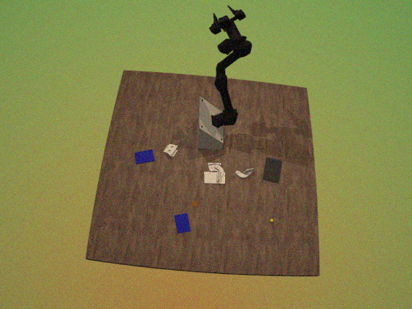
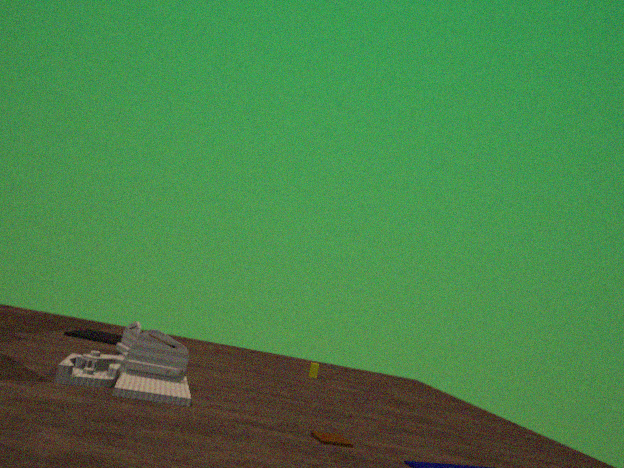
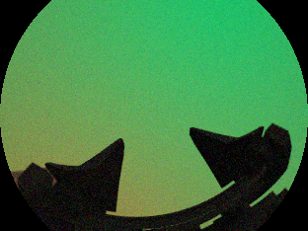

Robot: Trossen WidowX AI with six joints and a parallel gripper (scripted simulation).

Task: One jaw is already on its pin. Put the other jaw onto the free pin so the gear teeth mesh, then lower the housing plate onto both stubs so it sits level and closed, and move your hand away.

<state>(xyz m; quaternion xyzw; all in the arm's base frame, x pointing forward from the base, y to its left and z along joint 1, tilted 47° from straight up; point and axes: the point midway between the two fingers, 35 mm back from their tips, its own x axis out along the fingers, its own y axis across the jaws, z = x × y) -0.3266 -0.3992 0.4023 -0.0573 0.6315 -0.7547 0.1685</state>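
My gripper is open and empty, far from the parts, past the table's back edge. The white base stands near the table's middle. A curved jaw lies over its right side; the fine fit on the pin is too small to tell. The other jaw lies loose on the table to the right of the base. The white housing plate, with dark marks on it, lies apart at the left and looks tilted. The gear teeth and the free pin cannot be made out clearly.
A grey wedge-shaped mount stands behind the base, beside the arm's foot. Two blue pads, a dark pad, an orange piece and a yellow block lie around.
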